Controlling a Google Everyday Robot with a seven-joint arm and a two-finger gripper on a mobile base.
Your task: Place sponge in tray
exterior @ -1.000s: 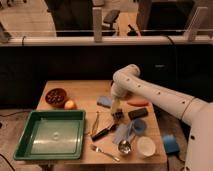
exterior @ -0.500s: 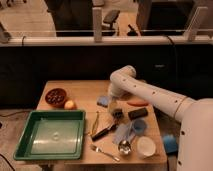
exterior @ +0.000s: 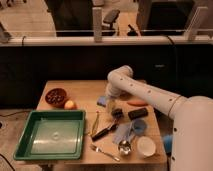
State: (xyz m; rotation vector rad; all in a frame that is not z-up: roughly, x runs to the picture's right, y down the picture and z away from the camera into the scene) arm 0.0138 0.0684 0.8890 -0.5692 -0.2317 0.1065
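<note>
Sponge (exterior: 102, 101) just beside gripper (exterior: 111, 106)

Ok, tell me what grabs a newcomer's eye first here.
The big green tray, empty, at the front left of the table, stands out first. Then the white arm arches in from the right, its tool low over the middle, beside the blue sponge.

Wooden table (exterior: 80, 90) inspected. Green tray (exterior: 52, 136) sits at the near left, its glossy bottom showing. Blue sponge (exterior: 102, 101) lies on the table at centre, apart from the tray. Gripper (exterior: 111, 105) hangs just right of the sponge, pointing down, jaws spread wide. Dark bowl (exterior: 55, 96) stands at the far left.
</note>
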